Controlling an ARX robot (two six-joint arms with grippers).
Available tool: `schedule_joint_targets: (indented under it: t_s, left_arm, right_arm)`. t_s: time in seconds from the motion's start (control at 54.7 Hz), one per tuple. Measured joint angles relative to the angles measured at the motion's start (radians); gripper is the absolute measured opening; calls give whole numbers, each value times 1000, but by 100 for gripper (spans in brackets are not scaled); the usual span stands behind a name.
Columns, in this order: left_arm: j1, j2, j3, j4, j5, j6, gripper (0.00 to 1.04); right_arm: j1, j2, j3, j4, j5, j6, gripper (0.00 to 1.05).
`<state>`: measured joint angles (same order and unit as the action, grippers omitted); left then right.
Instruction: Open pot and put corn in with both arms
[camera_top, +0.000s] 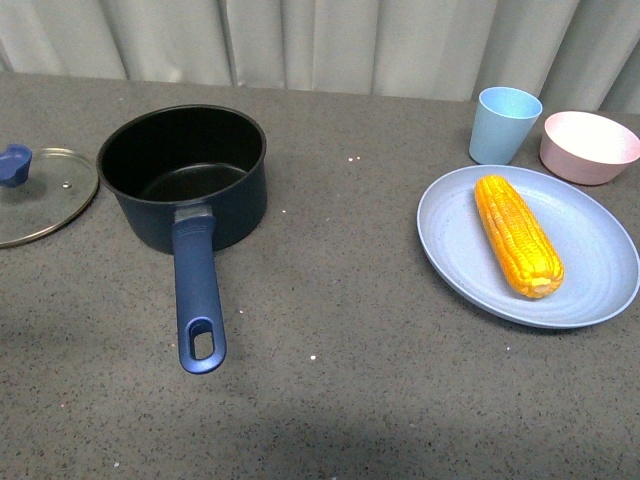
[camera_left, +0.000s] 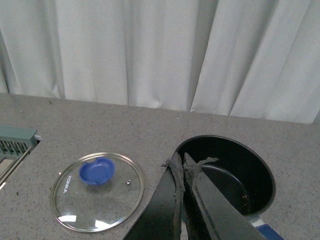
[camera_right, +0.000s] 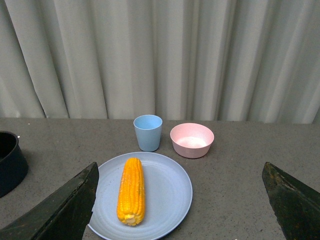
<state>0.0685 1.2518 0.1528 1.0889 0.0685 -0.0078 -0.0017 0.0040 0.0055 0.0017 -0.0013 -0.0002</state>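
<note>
The pot (camera_top: 185, 180) stands uncovered on the left part of the grey speckled table (camera_top: 330, 400). It is dark navy outside and black inside, with its bottom in plain sight. Its long blue handle (camera_top: 198, 300) points toward the robot and has an oval hole at its end. The glass lid (camera_top: 45, 205), with a metal rim and a blue knob (camera_top: 14, 163), lies flat just left of the pot and apart from it.

The corn (camera_top: 517, 235) is a yellow-orange cob with tidy rows of kernels. It lies lengthwise on the pale blue plate (camera_top: 600, 290) at the right, with its cut end toward the robot. Behind the plate a light blue cup (camera_top: 505, 125) and a pink bowl (camera_top: 590, 147) stand side by side near the curtain (camera_top: 320, 40).

The left gripper (camera_left: 182, 162) shows against the pot's rim, its black fingers (camera_left: 160, 200) pressed flat together. The right gripper (camera_right: 180, 166) is spread wide and empty, framing plate and corn. A grey-green ribbed thing (camera_left: 15, 142) is cut off at the edge of the left wrist view, and I cannot tell what it is.
</note>
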Motion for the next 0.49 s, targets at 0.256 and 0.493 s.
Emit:
schedule_joint_targets:
  t_s: [0.256, 0.493]
  left_arm:
    - [-66, -185, -74, -116, -67, 0, 4]
    - [-66, -373, -117, -258, -68, 0, 4]
  right_arm:
    - [0, 0, 0, 0, 0, 0, 96]
    - [0, 0, 0, 0, 0, 0, 96]
